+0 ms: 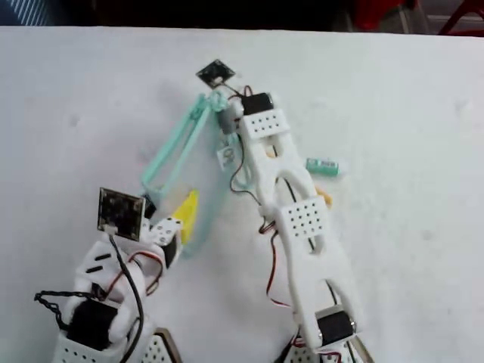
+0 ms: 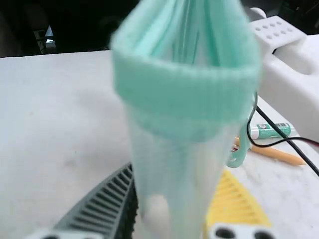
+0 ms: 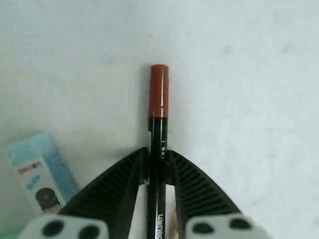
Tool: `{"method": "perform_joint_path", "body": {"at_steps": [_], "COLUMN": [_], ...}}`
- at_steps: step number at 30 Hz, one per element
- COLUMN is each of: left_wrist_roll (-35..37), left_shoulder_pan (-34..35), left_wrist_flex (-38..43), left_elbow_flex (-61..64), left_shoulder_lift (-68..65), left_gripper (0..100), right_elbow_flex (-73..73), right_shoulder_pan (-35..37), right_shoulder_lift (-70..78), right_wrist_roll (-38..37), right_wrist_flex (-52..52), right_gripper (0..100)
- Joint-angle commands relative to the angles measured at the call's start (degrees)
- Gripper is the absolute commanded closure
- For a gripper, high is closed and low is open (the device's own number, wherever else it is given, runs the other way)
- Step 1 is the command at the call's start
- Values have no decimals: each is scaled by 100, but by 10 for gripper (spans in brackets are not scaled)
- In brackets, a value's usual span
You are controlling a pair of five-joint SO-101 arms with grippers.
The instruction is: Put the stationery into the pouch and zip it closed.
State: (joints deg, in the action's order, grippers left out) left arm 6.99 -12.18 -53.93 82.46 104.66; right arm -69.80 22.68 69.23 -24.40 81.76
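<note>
The pouch (image 1: 175, 162), translucent with mint green trim, lies slanted on the table between the two arms. My left gripper (image 1: 181, 219) (image 2: 174, 199) is shut on its near end, which stands right in front of the left wrist camera as a pouch (image 2: 184, 99) rim. My right gripper (image 3: 157, 159) is shut on a black pen (image 3: 158, 99) with a red-brown cap, lying on the table. In the high view this right gripper (image 1: 221, 115) is at the pouch's far end. A blue-sleeved eraser (image 3: 40, 172) lies beside it.
A green-and-white marker (image 1: 325, 166) (image 2: 269, 130) and a yellow pencil (image 2: 274, 153) (image 1: 324, 195) lie on the white table to the right of the right arm (image 1: 302, 219). Red and black cables hang along both arms.
</note>
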Motion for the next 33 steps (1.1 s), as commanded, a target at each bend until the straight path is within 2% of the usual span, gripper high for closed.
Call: {"method": "perform_joint_path", "body": {"at_steps": [1,4,10,17,26,33], "left_wrist_roll": [-62,-62,-62,-62,-62,-62], "left_shoulder_pan": [-40,-40,-40,-40,-40,-40], "left_wrist_flex": [-35,-35,-18,70,132,132], "left_elbow_flex": [-273,-273,-264,-149,-114,-105], "left_shoulder_lift": [-13,-13,-13,-13,-13,-13], "left_gripper": [811,812,812,812,812,812], "right_elbow_flex": [-9,-53,-563,-2620,-1978,-1969], "right_shoulder_pan": [-48,-48,-40,31,-303,-251], "right_shoulder_lift": [-4,-31,-84,-356,-2009,-3310], "right_wrist_roll": [-18,-9,563,545,580,580], "right_wrist_flex": [189,233,338,1631,1701,1719], "right_gripper": [981,981,981,981,982,982]}}
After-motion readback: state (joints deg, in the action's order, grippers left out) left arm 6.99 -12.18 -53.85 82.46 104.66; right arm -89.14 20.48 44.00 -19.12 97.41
